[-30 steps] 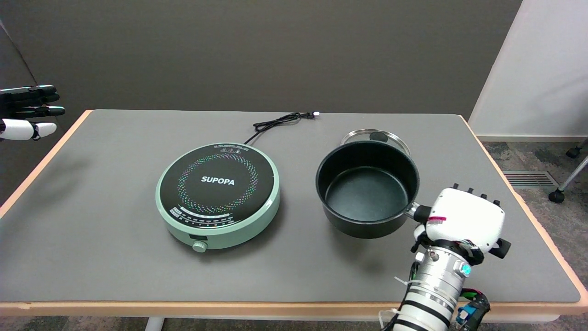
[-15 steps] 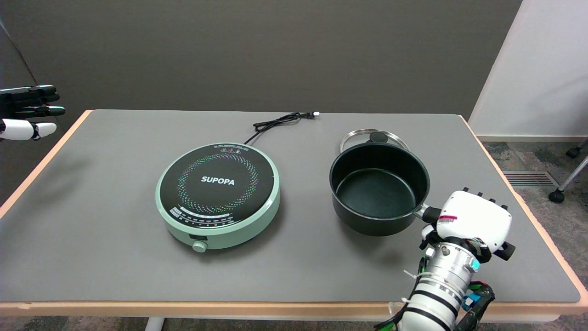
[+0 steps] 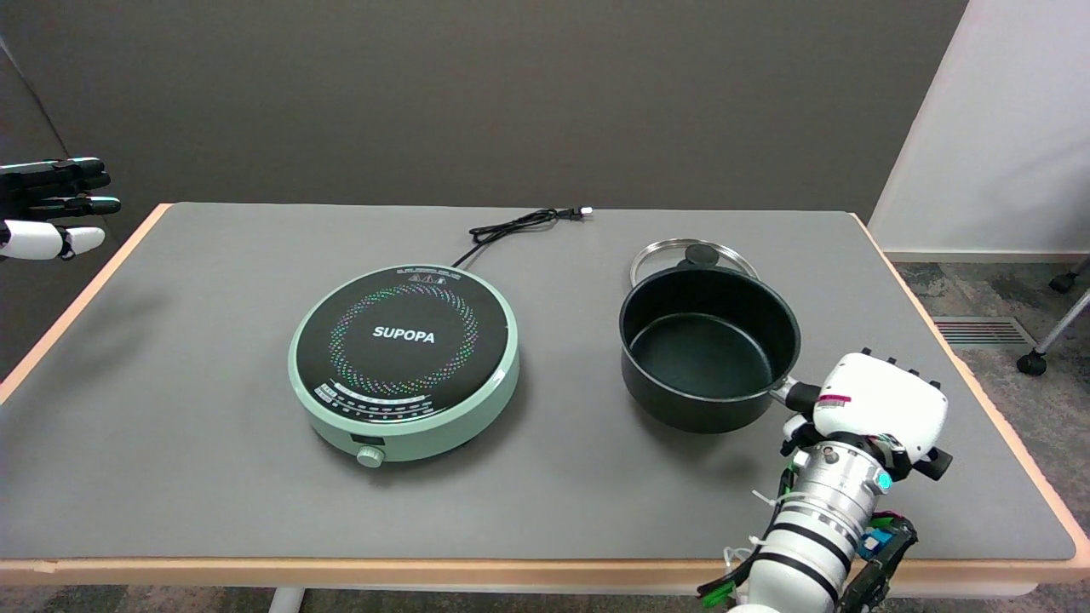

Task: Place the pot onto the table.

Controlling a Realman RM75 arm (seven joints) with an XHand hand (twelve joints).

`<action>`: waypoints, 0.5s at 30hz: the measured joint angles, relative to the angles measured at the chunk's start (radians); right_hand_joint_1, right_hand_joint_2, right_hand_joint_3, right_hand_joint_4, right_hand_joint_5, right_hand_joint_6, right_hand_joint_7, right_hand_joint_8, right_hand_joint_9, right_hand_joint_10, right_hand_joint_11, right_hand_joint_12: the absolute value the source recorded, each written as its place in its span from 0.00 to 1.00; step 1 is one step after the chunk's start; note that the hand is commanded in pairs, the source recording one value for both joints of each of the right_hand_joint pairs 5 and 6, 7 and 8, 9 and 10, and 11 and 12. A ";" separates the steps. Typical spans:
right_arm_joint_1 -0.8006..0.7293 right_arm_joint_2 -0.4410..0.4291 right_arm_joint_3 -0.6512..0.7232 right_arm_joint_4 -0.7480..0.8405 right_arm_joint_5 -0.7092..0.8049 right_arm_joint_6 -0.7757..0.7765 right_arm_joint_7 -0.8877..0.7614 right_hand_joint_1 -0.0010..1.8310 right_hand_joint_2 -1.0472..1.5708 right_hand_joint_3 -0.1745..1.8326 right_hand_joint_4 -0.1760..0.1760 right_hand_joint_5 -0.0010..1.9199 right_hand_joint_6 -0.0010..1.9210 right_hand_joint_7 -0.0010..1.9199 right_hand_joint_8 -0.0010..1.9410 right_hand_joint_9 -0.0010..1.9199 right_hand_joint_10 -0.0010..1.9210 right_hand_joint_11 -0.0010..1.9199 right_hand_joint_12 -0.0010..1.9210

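A black pot [image 3: 708, 349] is held just above the grey table [image 3: 213, 358], right of the green induction cooker [image 3: 404, 360]. The pot is empty and upright, and a broad, soft shadow shows on the table below it. Its handle points to the lower right and runs into my right hand [image 3: 877, 413], which grips it. The hand's white back faces the camera, so its fingers are hidden underneath. The pot's rim covers the near edge of a glass lid [image 3: 694, 254] lying flat behind it.
The cooker's black cord [image 3: 519, 225] trails toward the table's far edge. The idle left hand [image 3: 51, 207] hangs in the air at the upper left. The table's right edge [image 3: 979, 383] runs close by my right hand.
My right hand has carried the pot to the right and lowered it toward the table. Most of the move came first; over the last half second it shifted only slightly.
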 measured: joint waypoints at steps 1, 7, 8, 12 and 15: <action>0.001 0.000 0.000 0.000 0.005 0.000 0.000 0.61 0.74 0.43 0.38 0.99 0.99 0.99 0.97 0.99 0.99 0.99 0.99; 0.005 0.001 0.000 -0.005 0.032 -0.001 0.003 0.61 0.74 0.43 0.38 0.99 0.99 0.99 0.98 0.99 0.99 0.99 0.99; 0.006 0.001 0.000 -0.007 0.035 -0.002 0.004 0.61 0.74 0.43 0.38 0.99 0.99 0.99 0.98 0.99 0.99 0.99 0.99; 0.008 0.001 -0.002 -0.012 0.046 -0.003 0.005 0.61 0.73 0.43 0.38 0.99 0.99 0.99 0.98 0.99 0.99 0.99 0.99; 0.008 0.000 -0.003 -0.017 0.053 -0.005 0.006 0.61 0.73 0.43 0.38 0.99 0.99 0.99 0.98 0.99 0.99 0.99 0.99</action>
